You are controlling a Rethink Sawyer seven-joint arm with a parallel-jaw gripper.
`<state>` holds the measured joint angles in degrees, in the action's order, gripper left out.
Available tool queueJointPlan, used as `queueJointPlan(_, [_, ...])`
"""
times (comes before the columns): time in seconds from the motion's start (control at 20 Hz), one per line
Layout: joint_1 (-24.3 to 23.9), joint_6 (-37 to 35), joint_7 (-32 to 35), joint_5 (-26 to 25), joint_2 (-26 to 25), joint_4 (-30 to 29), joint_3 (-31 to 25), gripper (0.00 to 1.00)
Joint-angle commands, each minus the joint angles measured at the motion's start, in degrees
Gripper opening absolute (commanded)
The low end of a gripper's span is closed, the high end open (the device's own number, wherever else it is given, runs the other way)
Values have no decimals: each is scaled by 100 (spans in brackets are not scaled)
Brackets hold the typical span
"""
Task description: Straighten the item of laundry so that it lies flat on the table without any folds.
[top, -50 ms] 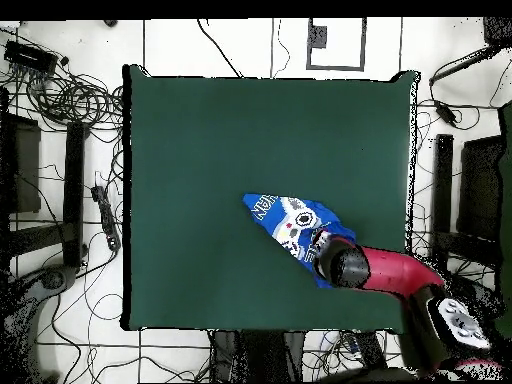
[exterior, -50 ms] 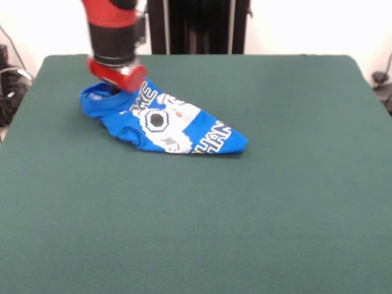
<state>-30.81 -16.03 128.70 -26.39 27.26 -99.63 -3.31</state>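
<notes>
Small bright blue printed T-shirt [exterior, -50 ms: 165,122] lies bunched into a wedge on the dark green fabric table [exterior, -50 ms: 245,208], in the front view toward 10 o'clock of centre, long axis running 10-to-4 and tapering to a point at 4. Red-and-black gripper [exterior, -50 ms: 116,76] sits low over the wide collar end at 10; finger state can't be told. Judgement: shirt far from flat, spreading should go along that axis.

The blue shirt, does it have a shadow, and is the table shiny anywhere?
Front view: the blue shirt casts only a thin dark shadow along its near edge, and the table is evenly lit with no glare. Overhead view: the shirt shows no clear shadow, and the table looks flat and matte; the gripper's black end shows over the shirt.
</notes>
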Motion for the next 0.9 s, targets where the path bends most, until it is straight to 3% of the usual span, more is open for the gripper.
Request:
queueJointPlan(0.05, [1133,12,1446,819,-571,137,-38,0])
queueJointPlan(0.3, [1640,45,1796,1533,-669,180,177,0])
queueJointPlan(0.75, [2885,-2,2578,3322,-539,-45,588,0])
queueJointPlan(0.9, [3049,-93,2415,3470,-452,-87,782,0])
